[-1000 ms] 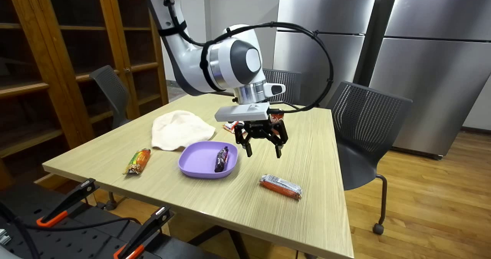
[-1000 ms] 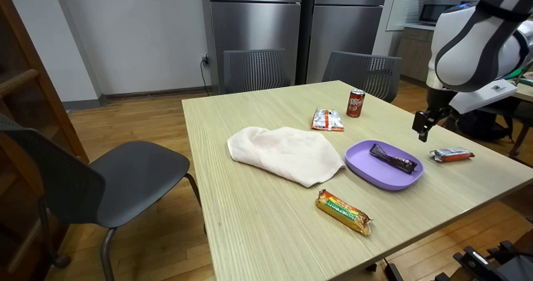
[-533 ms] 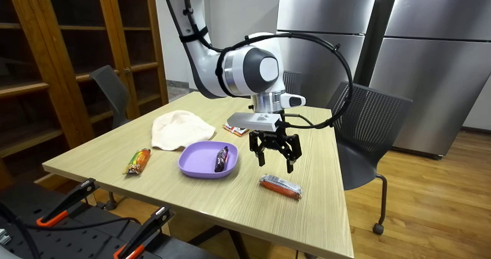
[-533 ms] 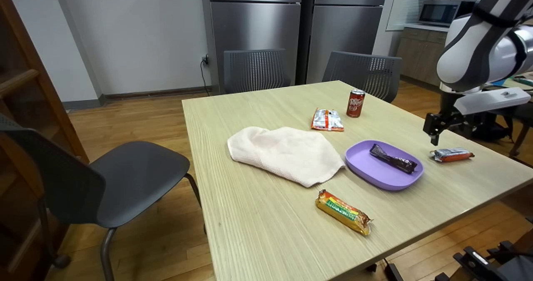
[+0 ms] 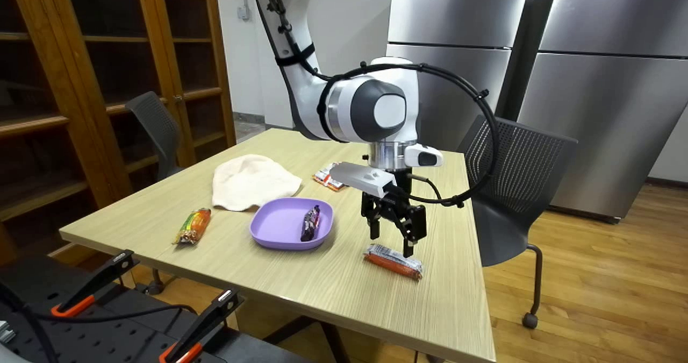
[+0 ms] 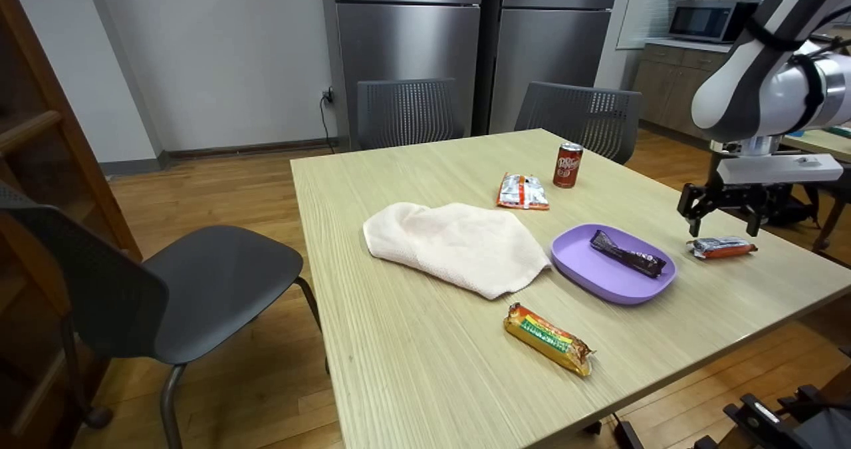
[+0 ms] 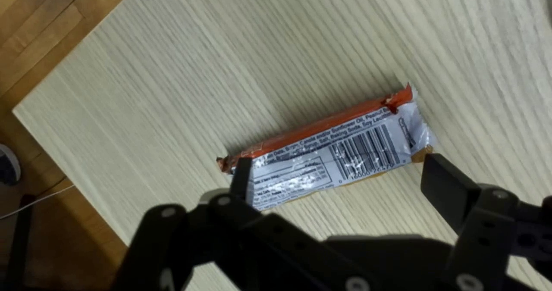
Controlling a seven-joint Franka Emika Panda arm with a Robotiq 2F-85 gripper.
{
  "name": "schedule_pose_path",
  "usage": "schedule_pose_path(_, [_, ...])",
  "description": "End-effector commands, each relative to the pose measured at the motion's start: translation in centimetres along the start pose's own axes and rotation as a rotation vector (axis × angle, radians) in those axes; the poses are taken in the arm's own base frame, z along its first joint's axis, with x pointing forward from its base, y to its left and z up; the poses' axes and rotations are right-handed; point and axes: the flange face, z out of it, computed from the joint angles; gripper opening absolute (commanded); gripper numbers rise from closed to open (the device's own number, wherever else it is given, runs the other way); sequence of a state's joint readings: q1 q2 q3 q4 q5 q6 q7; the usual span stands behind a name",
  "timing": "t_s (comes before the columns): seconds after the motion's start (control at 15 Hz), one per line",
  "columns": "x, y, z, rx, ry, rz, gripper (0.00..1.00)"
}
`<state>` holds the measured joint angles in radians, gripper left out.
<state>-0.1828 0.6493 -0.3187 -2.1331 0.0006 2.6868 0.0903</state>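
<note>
The gripper (image 7: 343, 179) hung just above the orange-and-silver snack bar (image 7: 325, 155), its fingers (image 7: 448, 187) spread wide with nothing between them in their grasp. The snack bar lay barcode-up on the table (image 7: 172, 88), seemingly steady because it rested on a broad side; one end pointed between two and three o'clock in the wrist view. The fingers stood near its opposite ends, so their spread appeared to follow its length. At about ten o'clock from it, in an exterior view, a purple plate (image 5: 277, 226) carried a dark bar (image 5: 310, 224), likely kept in by the raised rim.
</note>
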Motion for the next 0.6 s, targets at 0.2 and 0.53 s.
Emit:
schedule_pose_path(0.2, [0.3,0.6,0.9,0.073,-0.103,0.205,1.0])
schedule_pose_path(0.53, [0.4,1.4,1.5,0.106,-0.121,0.327,1.0])
